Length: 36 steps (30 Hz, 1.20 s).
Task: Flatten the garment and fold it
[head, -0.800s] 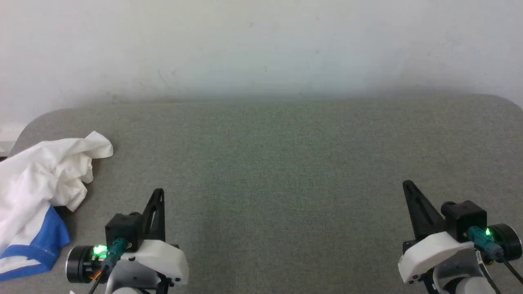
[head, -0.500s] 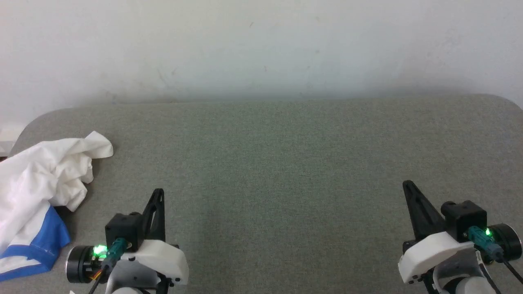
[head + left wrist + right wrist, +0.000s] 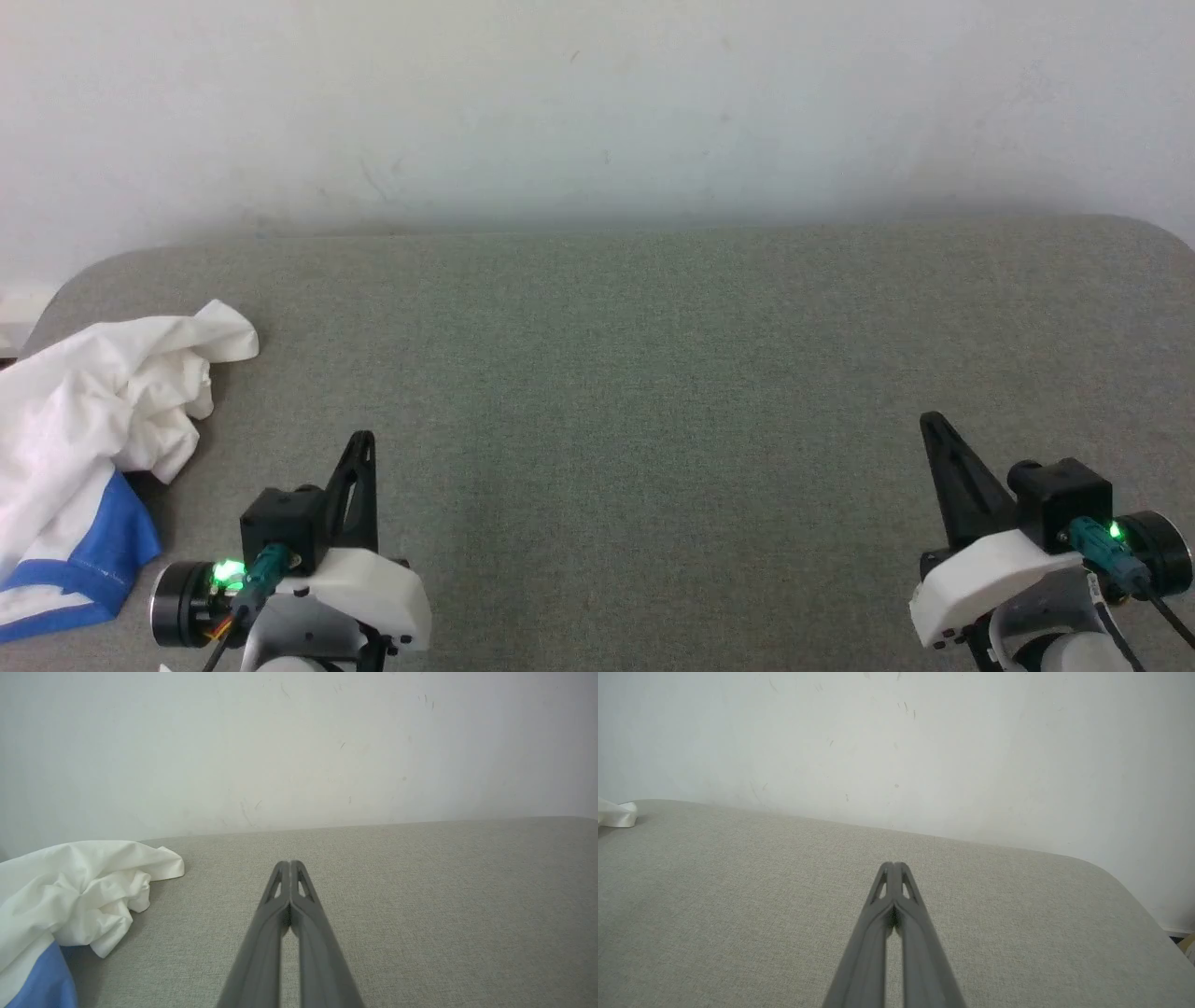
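The garment [image 3: 93, 411] lies crumpled at the far left of the grey table, white cloth with a blue part at its near end. In the left wrist view the garment [image 3: 79, 891] is bunched at the left. A white tip of the garment [image 3: 616, 814] reaches the left edge of the right wrist view. My left gripper [image 3: 362, 439] hovers at the lower left, to the right of the garment, shut and empty. The fingertips of my left gripper [image 3: 290, 863] press together. My right gripper [image 3: 929, 420] is at the lower right, shut with nothing in it. My right gripper [image 3: 893, 864] has its tips closed.
The grey fabric-covered table [image 3: 635, 373] spreads wide between and beyond both grippers, with rounded far corners. A pale wall [image 3: 597, 103] rises just behind its far edge.
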{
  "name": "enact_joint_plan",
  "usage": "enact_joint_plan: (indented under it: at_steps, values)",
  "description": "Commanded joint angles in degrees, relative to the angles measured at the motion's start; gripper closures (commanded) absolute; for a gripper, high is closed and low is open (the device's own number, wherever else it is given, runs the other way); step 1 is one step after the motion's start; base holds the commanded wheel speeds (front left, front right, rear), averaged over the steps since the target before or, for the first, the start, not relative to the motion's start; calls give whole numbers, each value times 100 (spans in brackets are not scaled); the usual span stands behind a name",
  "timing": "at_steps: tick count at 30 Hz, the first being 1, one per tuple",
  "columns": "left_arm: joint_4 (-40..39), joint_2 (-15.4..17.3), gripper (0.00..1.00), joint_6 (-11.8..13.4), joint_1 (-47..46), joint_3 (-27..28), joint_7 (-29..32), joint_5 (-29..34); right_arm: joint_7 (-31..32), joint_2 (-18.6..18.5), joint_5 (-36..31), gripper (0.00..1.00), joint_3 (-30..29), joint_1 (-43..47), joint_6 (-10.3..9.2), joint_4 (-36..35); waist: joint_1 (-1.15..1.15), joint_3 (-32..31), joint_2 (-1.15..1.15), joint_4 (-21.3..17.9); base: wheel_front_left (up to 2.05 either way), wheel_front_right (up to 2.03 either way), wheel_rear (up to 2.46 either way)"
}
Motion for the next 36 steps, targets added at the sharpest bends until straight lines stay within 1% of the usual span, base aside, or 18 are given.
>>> enact_joint_plan:
  at_steps: [1,16,17,36]
  values:
    - [8,-10,100,37,-69,24,1,38,3,23,-43,100,3,-84,-12,-36,0,0,0,0,0,0,0]
    - [8,-10,100,37,-69,24,1,38,3,23,-43,100,3,-84,-12,-36,0,0,0,0,0,0,0]
    - [-1,1,0,-2,2,-2,-1,-2,0,-1,3,0,0,1,1,1,0,0,0,0,0,0,0]
    - [66,0,0,67,28,-77,-186,-185,-186,-2,108,0,-67,-14,-1,92,0,8,0,1,0,0,0]
